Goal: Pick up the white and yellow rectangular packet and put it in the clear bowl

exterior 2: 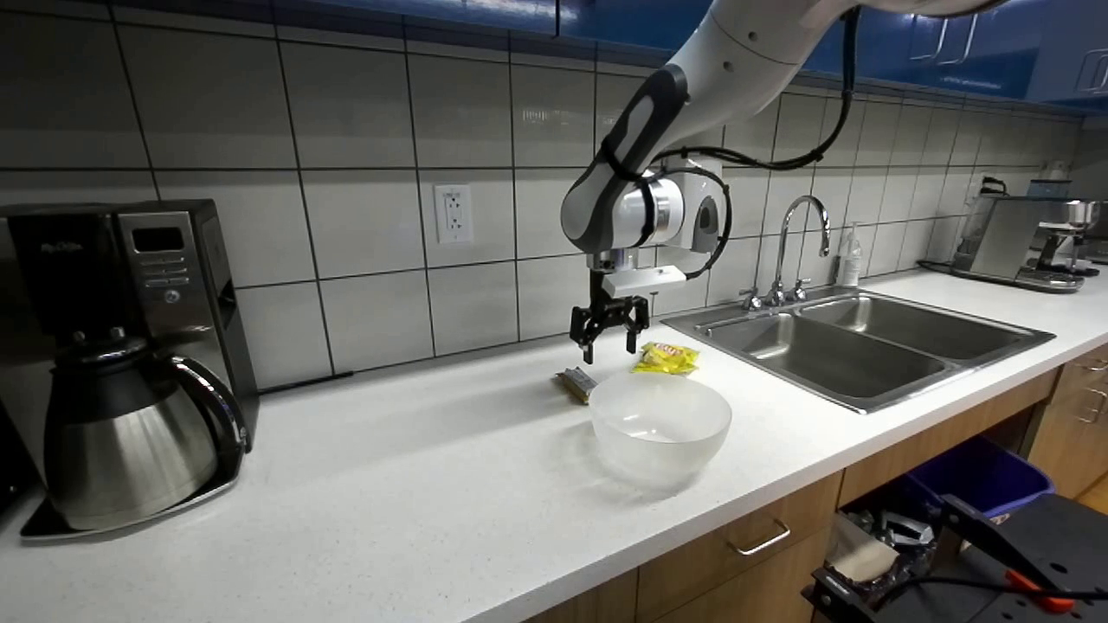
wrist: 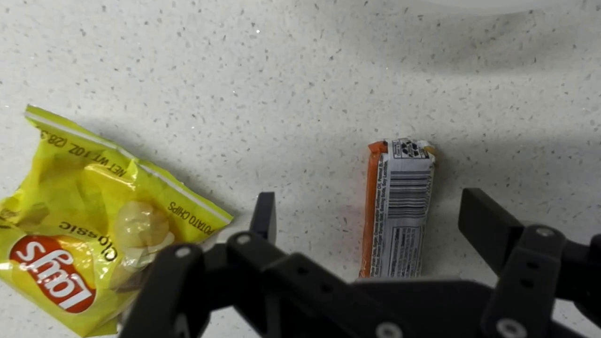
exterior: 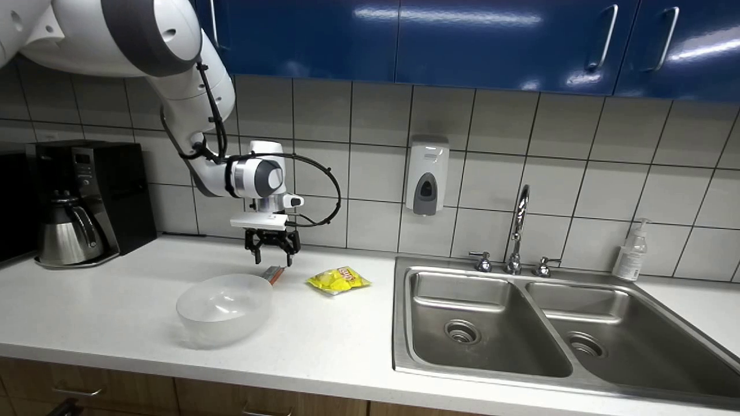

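The white and yellow rectangular packet is a small whitish bar wrapper with an orange side. It lies on the counter behind the clear bowl (exterior: 222, 329) in an exterior view (exterior: 272, 274). It also shows in an exterior view (exterior 2: 575, 384) beside the bowl (exterior 2: 660, 441), and in the wrist view (wrist: 404, 202), its near end hidden by the gripper body. The bowl's rim edge (wrist: 488, 4) shows at the top of the wrist view. My gripper (exterior: 273, 259) is open and empty above the packet, also seen in an exterior view (exterior 2: 610, 351). In the wrist view its fingers (wrist: 368, 211) stand either side of the packet, apart from it.
A yellow chip bag (exterior: 338, 280) lies beside the packet, near one finger in the wrist view (wrist: 84, 220). A steel double sink (exterior: 399, 323) is beyond it. A coffee maker (exterior 2: 164, 251) stands at the opposite end. A tiled wall (exterior: 378, 225) runs behind.
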Controlling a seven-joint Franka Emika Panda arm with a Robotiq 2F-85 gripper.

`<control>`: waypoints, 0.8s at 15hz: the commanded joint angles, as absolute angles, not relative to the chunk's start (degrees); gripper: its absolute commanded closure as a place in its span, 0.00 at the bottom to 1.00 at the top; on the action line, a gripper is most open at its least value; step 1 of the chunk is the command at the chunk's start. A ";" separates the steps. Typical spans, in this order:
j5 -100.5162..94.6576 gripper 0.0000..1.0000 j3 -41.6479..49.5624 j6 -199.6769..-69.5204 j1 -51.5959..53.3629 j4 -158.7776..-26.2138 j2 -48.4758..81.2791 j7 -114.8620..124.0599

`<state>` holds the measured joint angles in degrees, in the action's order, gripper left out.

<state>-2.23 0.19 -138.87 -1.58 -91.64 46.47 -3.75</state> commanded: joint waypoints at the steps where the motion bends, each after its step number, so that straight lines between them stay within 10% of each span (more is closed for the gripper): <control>1: -1.28 0.00 -0.28 -136.44 -1.87 -86.51 50.13 -3.56; 12: 1.45 0.00 0.04 -137.06 -0.41 -78.31 57.28 2.04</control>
